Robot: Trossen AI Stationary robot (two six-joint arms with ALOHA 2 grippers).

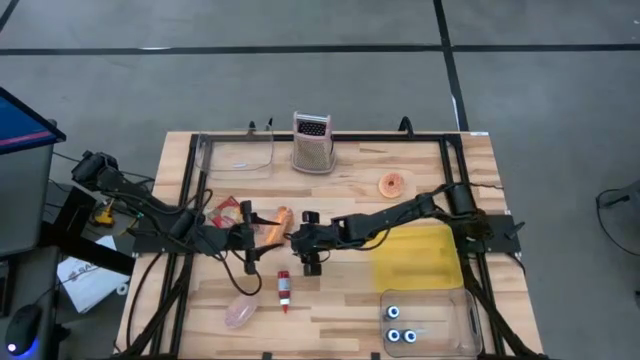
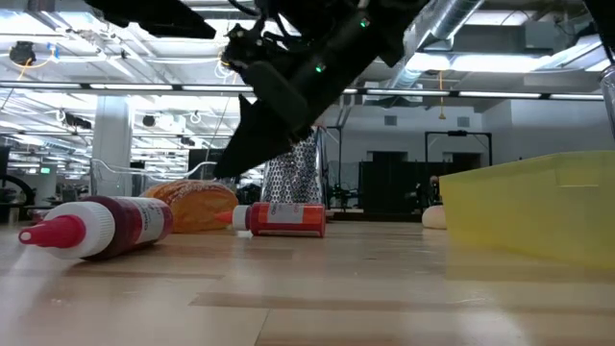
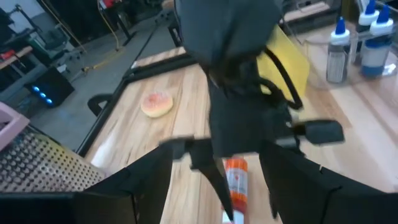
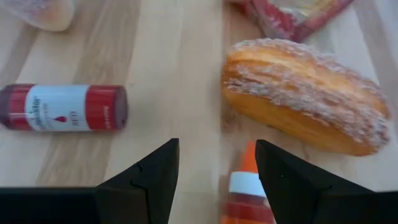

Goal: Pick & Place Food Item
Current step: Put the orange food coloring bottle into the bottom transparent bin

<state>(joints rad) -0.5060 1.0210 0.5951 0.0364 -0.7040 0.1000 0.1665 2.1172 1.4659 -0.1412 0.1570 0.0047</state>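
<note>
Right gripper point(image 4: 217, 146): its jaws stand apart and empty, low over the middle of the light wooden slatted table point(image 1: 340, 300).
Nearest hazard: a small orange squeeze bottle with a white band point(image 4: 249, 193) lies on the table below the fingers. Closing now would probably grab nothing.
Task's thing: the long golden sugar-dusted pastry point(image 4: 305, 93) lies flat on the table just beyond the fingertips and off to one side, apart from both fingers. I take it to be the food item meant.
Pick risk: the pastry looks soft and crumbly, so a hard squeeze could dent it, and a grip on one end could let it sag or slip.
Approach risk: the pastry lies just beside the orange bottle. A finger coming down between them may shove one against the other and roll the bottle away.
Left gripper point(image 1: 250, 228): it sits just across the pastry with its jaws apart and empty. With both arms this close, a reach by either one could make the fingers collide.
Clutter: a red crinkled food packet point(image 4: 298, 15) lies just past the pastry, so a nudge could push the pastry onto it. A dark red bottle with a white label point(image 4: 62, 107) lies on its side, well clear.
Drop-off: if the shallow yellow plastic bin point(image 1: 415, 255) is the goal, which is only a guess, the carry passes back along the right arm's own side.
Farthest: the pink-glazed doughnut point(image 1: 393, 183) is another food item and might be mistaken for the target.
</note>
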